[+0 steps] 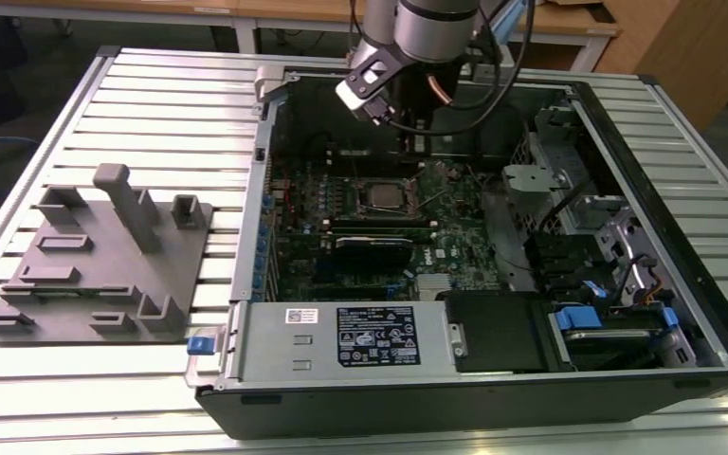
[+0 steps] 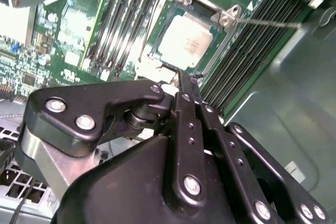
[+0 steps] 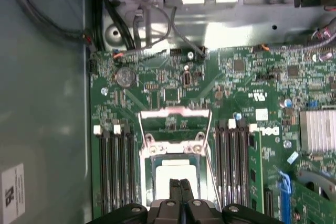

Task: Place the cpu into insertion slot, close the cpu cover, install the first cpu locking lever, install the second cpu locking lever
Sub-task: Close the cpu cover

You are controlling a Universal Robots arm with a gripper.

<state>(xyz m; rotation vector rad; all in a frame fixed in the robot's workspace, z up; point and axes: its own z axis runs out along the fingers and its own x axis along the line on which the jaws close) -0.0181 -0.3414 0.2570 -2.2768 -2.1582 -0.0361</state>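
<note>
Slatted metal table [image 1: 162,85], one open computer case [image 1: 686,204] lying on it. In the exterior view, one grey fixture plate [image 1: 99,275] sits at 9 o'clock from the case, just beside it. The power supply [image 1: 338,336] fills the case at 6 o'clock.

One arm [image 1: 434,24] drops in at 12 o'clock. It is cut off by the frame edge, and its lower end is lost in the dark of the case.

The green motherboard [image 3: 236,93] runs past the frame edges in both wrist views. Two banks of black memory slots [image 3: 118,166] flank the socket, one per side. One finned heatsink [image 3: 318,129] is cut off at the edge. One coin cell [image 3: 125,76].

The cpu cover [image 3: 175,113] is swung open, off the socket, with bare board visible through its cut-out.

One cpu [image 3: 176,167] sits flat in the insertion slot [image 3: 151,179]. Its near edge is hidden behind the fingertips.

Gripper [image 3: 180,184]: the two fingers are pressed together with nothing between them, tips hovering just over the cpu's edge. Can't tell whether they touch it.

One thin wire locking lever [image 2: 268,23] sticks out free beside the socket. The second lever is hard to make out.
</note>
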